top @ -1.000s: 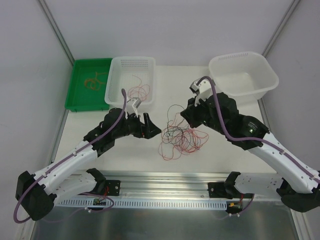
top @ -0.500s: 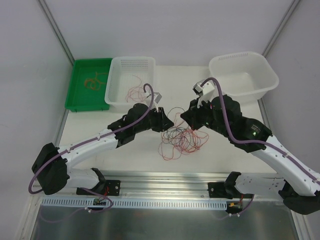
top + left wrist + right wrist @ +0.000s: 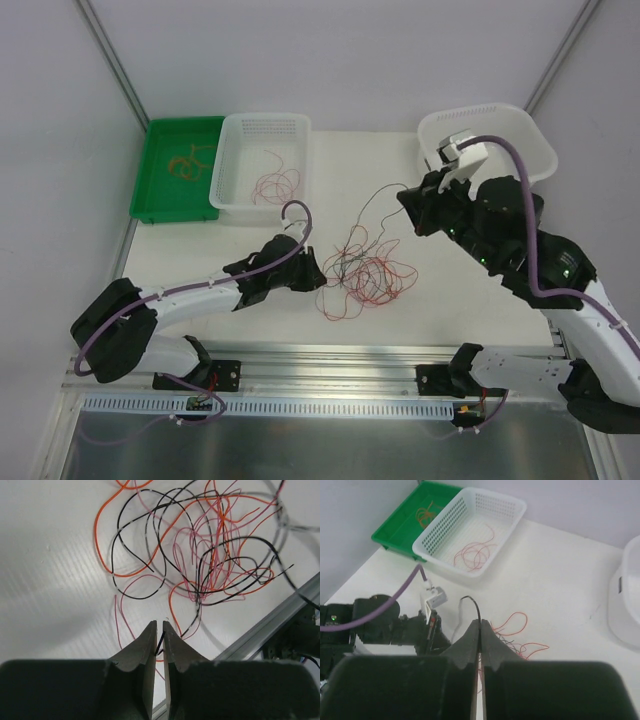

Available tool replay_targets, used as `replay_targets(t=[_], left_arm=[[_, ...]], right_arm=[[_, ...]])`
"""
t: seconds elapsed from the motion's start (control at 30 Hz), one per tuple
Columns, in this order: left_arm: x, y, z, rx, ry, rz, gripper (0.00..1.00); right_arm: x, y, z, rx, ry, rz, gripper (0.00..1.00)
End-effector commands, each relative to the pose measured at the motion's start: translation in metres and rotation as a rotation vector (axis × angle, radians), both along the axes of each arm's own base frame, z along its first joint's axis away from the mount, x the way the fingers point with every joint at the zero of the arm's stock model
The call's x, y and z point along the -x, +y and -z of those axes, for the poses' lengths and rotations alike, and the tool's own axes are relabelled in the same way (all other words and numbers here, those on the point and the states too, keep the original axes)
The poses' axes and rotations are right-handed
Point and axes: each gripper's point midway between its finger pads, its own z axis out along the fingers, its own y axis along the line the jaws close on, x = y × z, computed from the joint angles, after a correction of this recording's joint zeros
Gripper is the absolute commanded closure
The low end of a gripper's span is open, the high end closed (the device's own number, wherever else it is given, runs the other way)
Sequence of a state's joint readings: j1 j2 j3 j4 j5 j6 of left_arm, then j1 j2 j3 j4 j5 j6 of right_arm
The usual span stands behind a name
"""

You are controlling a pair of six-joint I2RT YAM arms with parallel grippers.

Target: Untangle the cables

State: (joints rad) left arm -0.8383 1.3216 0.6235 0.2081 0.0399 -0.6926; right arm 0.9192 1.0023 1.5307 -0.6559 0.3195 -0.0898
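Clamps left pincer on a black strand at the left edge of the cables, heaped on the table. Grips another black strand in clenched right pincer, raised above.

The tangle of thin red, black and orange wires runs off the top edge of the left wrist view. A black strand vanishes between the pinching fingers of the left gripper. A black wire likewise disappears into the right gripper. The frame edge cuts off the white plastic tub.
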Motion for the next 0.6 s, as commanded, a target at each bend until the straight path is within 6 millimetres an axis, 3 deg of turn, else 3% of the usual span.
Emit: replay_targets(t=[0.0, 0.37, 0.47, 0.57], left_arm=[[0.000, 0.005, 0.006, -0.010, 0.006, -0.036, 0.91], [-0.013, 0.035, 0.016, -0.150, -0.020, -0.147, 0.93], [-0.014, 0.052, 0.033, -0.228, 0.033, -0.202, 0.99], [-0.015, 0.083, 0.053, -0.300, 0.117, -0.292, 1.00]], right_arm=[[-0.007, -0.027, -0.050, -0.040, -0.117, 0.100, 0.99], [0.008, -0.062, -0.148, -0.196, -0.344, 0.142, 0.99], [0.013, -0.068, -0.172, -0.234, -0.396, 0.140, 0.99], [0.017, -0.072, -0.181, -0.264, -0.434, 0.139, 0.99]])
